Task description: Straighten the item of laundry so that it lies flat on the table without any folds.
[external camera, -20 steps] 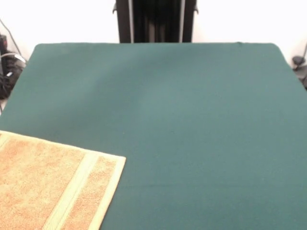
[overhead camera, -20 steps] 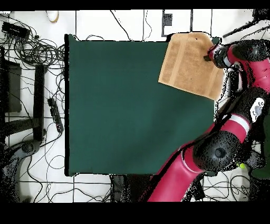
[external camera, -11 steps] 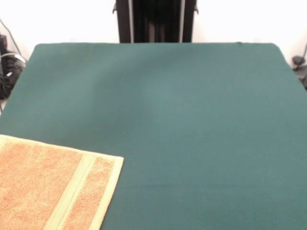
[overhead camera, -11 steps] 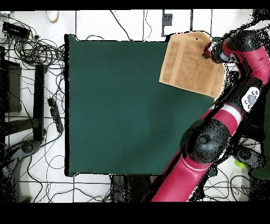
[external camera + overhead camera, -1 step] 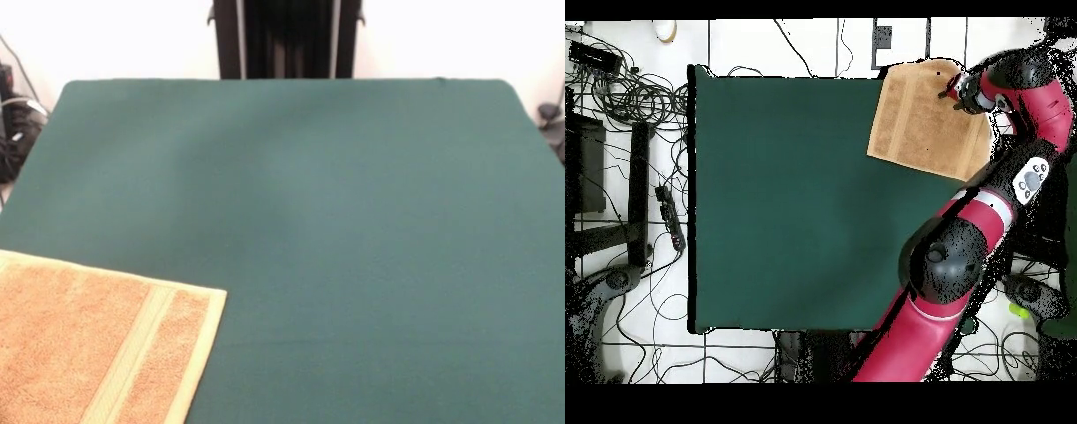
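The towel (image 5: 925, 120) lies spread at a corner of the table (image 5: 785, 200), its paler stripe (image 5: 132, 353) running across it, part of it reaching past the table's edge. The gripper (image 5: 958, 90) sits over the towel's outer corner; it is spread wide.

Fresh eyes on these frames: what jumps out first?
The orange-tan towel lies at one corner of the big green table, partly over the edge in the overhead view. The red arm curls along that side, its hand over the towel's outer edge. Cables clutter the floor beyond the opposite side.
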